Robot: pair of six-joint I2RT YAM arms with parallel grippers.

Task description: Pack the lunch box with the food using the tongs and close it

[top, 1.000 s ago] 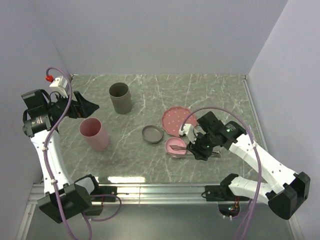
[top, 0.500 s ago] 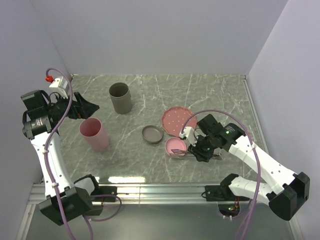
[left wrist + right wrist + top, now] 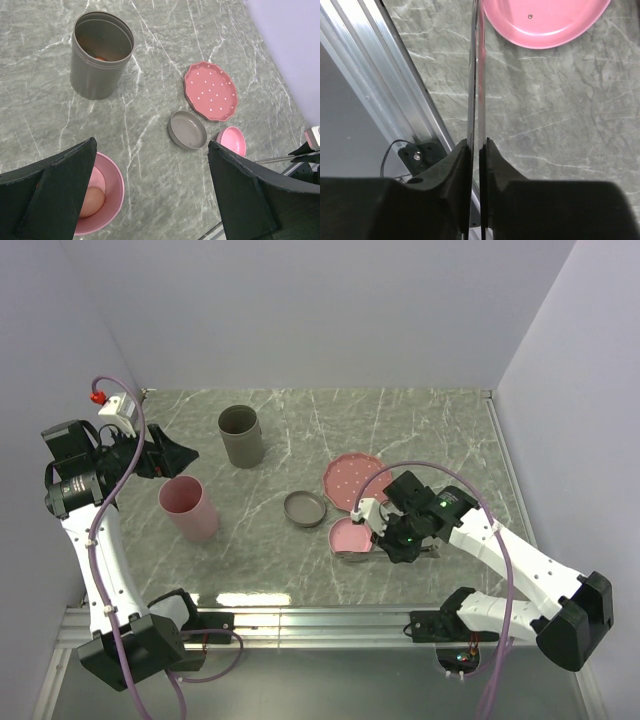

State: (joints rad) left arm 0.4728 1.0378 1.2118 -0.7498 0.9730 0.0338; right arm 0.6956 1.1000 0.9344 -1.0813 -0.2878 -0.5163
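My right gripper (image 3: 476, 145) (image 3: 391, 539) is shut on the slim metal tongs (image 3: 477, 75), whose two arms are pressed nearly together. The tongs (image 3: 362, 545) lie low by the near edge of a small pink lid (image 3: 349, 535) (image 3: 545, 20). The lunch box shows as a tall pink tub (image 3: 188, 508) and a tall grey tub (image 3: 240, 435). A peach egg-shaped piece of food (image 3: 91, 201) sits inside the pink tub (image 3: 112, 185). An orange bit (image 3: 100, 58) shows in the grey tub (image 3: 97, 55). My left gripper (image 3: 151, 144) (image 3: 172, 456) hangs open above the pink tub, holding nothing.
A pink dotted plate (image 3: 355, 478) (image 3: 210, 91) lies behind the right gripper, with no food on it. A shallow grey lid (image 3: 305, 508) (image 3: 187, 130) sits between the tubs and the plate. The metal table rail (image 3: 390, 85) runs along the near edge.
My right gripper has closed on the tongs, squeezing their arms together, and shifted slightly left and nearer. The left arm has barely moved.
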